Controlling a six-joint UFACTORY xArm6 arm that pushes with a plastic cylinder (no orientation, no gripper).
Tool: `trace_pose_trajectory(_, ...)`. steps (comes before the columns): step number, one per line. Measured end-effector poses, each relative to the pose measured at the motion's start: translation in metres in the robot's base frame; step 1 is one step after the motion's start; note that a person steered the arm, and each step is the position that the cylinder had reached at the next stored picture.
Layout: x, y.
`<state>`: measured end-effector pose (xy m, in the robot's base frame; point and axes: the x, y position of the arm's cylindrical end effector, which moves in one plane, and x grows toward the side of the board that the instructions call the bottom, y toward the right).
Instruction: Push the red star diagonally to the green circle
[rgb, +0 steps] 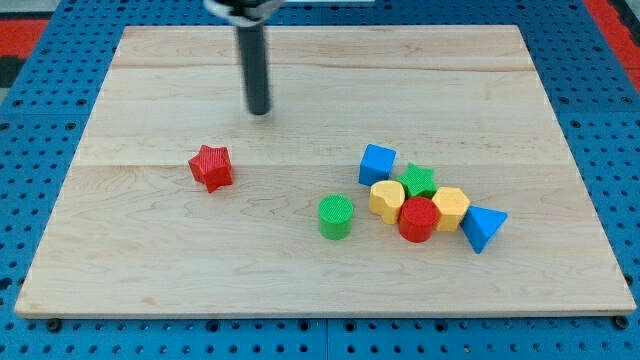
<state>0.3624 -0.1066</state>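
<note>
The red star (211, 167) lies on the wooden board, left of the middle. The green circle (335, 217) stands to its lower right, apart from it. My tip (259, 110) is above and to the right of the red star, not touching it, and well above the green circle.
A cluster sits right of the green circle: a blue cube (377, 164), a green star (418, 181), a yellow heart (386, 199), a red cylinder (418, 220), a yellow hexagon (451, 208) and a blue triangle (483, 228). The board (150, 280) lies on a blue pegboard.
</note>
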Motion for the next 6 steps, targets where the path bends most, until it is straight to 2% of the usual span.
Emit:
trace_pose_trajectory(1, 0.036, -0.058)
trace_pose_trajectory(2, 0.063, -0.086)
trace_pose_trajectory(3, 0.116, -0.005)
trace_pose_trajectory(4, 0.135, 0.072)
trace_pose_trajectory(5, 0.123, 0.072)
trace_pose_trajectory(6, 0.116, 0.027)
